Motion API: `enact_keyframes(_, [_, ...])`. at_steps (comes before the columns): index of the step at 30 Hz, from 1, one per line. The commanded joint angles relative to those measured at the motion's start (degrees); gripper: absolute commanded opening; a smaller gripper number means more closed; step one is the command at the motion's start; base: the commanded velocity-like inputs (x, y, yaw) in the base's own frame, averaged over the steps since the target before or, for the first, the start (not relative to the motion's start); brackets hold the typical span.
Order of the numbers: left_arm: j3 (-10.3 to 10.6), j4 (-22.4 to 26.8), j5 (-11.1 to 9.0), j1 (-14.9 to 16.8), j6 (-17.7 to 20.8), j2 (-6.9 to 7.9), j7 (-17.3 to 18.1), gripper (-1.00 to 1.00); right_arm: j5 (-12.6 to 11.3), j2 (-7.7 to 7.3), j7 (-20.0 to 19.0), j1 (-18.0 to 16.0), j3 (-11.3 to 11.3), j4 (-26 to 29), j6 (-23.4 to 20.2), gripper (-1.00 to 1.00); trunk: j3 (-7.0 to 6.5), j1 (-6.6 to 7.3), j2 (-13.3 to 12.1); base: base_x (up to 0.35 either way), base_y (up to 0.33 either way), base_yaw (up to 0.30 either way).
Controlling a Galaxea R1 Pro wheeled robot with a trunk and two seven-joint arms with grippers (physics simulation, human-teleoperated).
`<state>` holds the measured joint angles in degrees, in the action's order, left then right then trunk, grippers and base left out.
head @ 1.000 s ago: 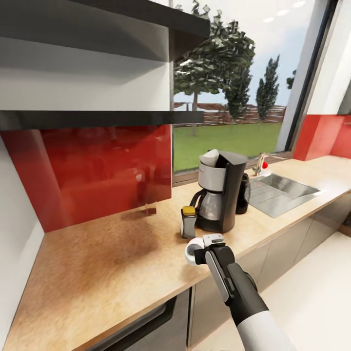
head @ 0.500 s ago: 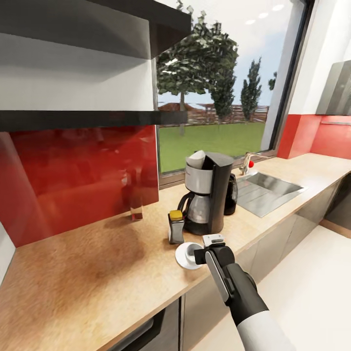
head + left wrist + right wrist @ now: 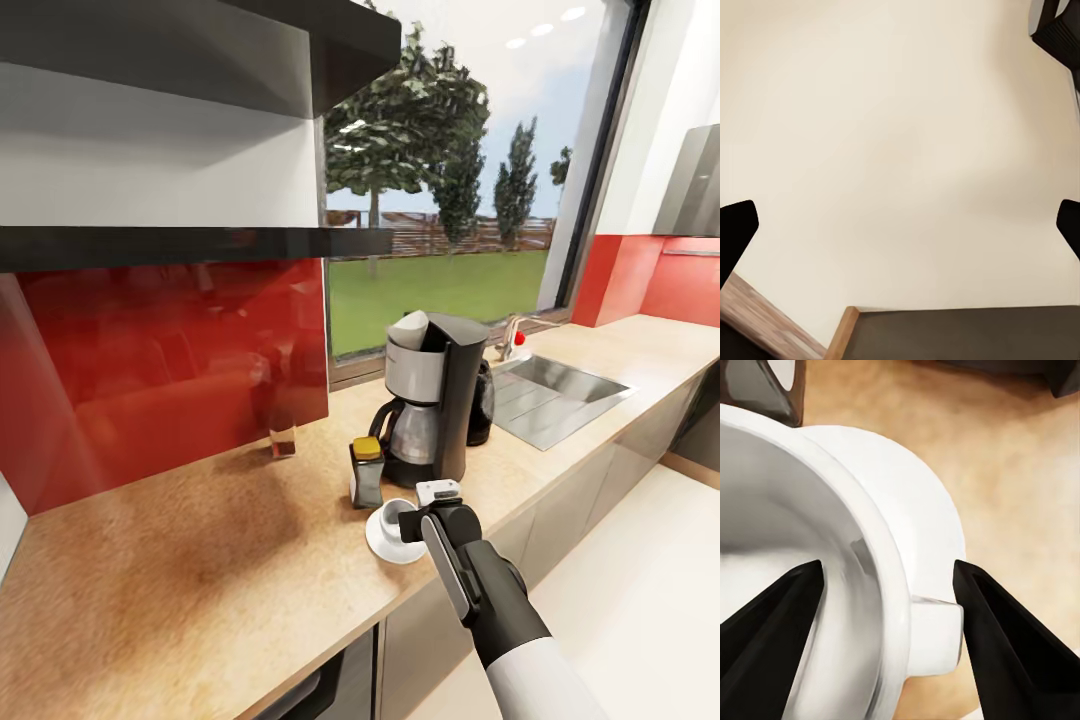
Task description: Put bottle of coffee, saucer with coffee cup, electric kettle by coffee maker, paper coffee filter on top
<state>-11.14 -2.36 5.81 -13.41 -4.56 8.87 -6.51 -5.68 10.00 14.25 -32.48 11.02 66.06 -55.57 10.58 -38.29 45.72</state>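
The black and silver coffee maker [image 3: 437, 400] stands on the wooden countertop [image 3: 200, 560] with a paper filter [image 3: 407, 325] on top. The dark electric kettle [image 3: 481, 401] is right behind it. The yellow-lidded bottle of coffee [image 3: 366, 472] stands at its left front. Just in front lies the white saucer [image 3: 381, 540], with the white coffee cup [image 3: 398, 514] on or just over it. My right gripper [image 3: 412, 522] is shut on the cup [image 3: 832, 585]: one finger [image 3: 772, 637] is inside it and the other [image 3: 1012, 652] is outside by the handle [image 3: 937, 637]. My left gripper [image 3: 900, 225] is open with nothing between its fingers.
A steel sink [image 3: 555, 388] with a tap [image 3: 510, 335] lies right of the coffee maker. Dark shelves [image 3: 200, 240] hang over the red backsplash [image 3: 170, 360]. A small glass [image 3: 282, 440] stands by the backsplash. The counter's front edge runs just under my right arm.
The whole picture has shifted, so the camera has moved. My right gripper keeps its place in the picture with the cup. The saucer now sits further under the cup.
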Motion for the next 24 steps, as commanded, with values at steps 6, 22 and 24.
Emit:
enact_keyframes(6, [-0.50, -0.12, 0.61, 0.05, -0.36, 0.01, -0.17, 1.00, -0.56, 0.00, 0.52, -0.04, -0.03, 0.04, -0.15, -1.00, 0.07, -0.01, 0.06, 0.001, 0.000, 0.000])
enact_keyframes(22, [-0.49, -0.18, 0.61, 0.05, -0.36, 0.01, -0.17, 1.00, -0.38, 0.00, 0.60, -0.04, -0.04, -0.22, -0.24, 1.00, 0.07, -0.01, 0.06, 0.000, 0.000, 0.000])
enact_keyframes(24, [-0.47, -0.19, 0.61, 0.05, -0.36, 0.01, -0.17, 1.00, -0.38, 0.00, 0.60, -0.04, 0.00, -0.22, -0.24, 1.00, 0.07, -0.01, 0.06, 0.000, 0.000, 0.000])
